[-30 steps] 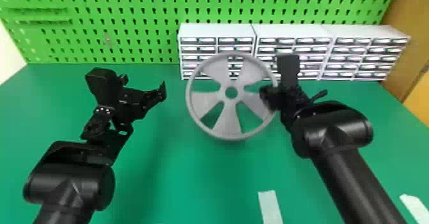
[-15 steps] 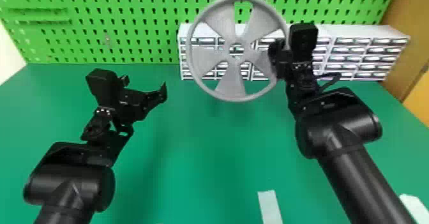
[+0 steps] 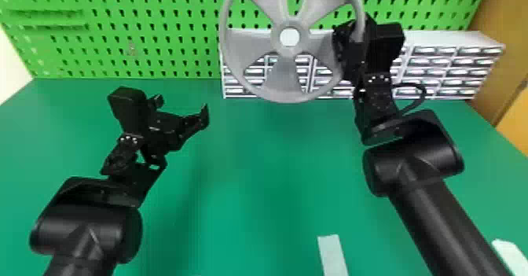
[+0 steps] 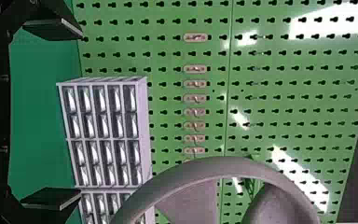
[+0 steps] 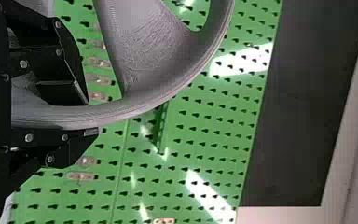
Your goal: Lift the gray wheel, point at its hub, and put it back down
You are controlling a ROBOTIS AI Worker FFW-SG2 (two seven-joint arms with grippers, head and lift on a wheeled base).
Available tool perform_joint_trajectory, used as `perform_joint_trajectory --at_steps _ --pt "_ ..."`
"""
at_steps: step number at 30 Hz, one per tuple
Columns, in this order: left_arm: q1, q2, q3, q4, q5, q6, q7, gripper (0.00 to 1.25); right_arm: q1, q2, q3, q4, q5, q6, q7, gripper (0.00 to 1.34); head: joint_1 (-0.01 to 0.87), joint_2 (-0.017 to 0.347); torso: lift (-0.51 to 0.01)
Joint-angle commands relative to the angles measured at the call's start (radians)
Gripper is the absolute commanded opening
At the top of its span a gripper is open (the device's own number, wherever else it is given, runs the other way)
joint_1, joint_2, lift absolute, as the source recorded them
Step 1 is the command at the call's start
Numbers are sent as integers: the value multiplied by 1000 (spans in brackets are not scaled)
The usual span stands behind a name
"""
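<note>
The right gripper [image 3: 351, 45] has its fingers clamped on the rim of the gray wheel [image 3: 285, 76], which is upright above the table [image 3: 255, 177], in front of the drawer cabinets [image 3: 444, 63] and green pegboard [image 3: 157, 55]. The left gripper [image 3: 181, 108], fingers spread wide, hangs apart from the wheel.

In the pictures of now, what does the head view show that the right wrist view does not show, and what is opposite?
Head view: the left gripper, the hub, a white strip on the table.
Right wrist view: a dark surface beyond the pegboard's edge.
Both: the right gripper on the gray wheel's rim, the pegboard.
</note>
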Motion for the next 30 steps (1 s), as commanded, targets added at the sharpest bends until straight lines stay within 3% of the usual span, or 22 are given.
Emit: perform_joint_trajectory --at_steps 1,11,20,24,26,29,30 --pt "10 0 9 -29 4 57 -33 1149 -21 -2 14 35 1 -73 0 11 692 48 -88" --pt "73 0 43 -121 2 112 -89 1128 -27 -15 18 45 11 -112 -5 11 692 48 -88" --pt "136 0 70 -250 10 152 -151 1008 -12 -25 14 42 -4 -132 -5 11 692 48 -88" --pt "159 0 83 -299 11 174 -188 879 -8 -31 11 42 -15 -149 -5 11 692 48 -88" --pt "174 0 89 -323 11 177 -194 758 -8 -33 11 39 -15 -150 -5 11 692 48 -88" --pt "191 0 90 -348 15 180 -188 548 -6 -38 11 35 -15 -150 -5 11 692 48 -88" --pt "195 0 89 -356 13 184 -185 385 -6 -39 11 35 -16 -150 -6 11 692 48 -88"
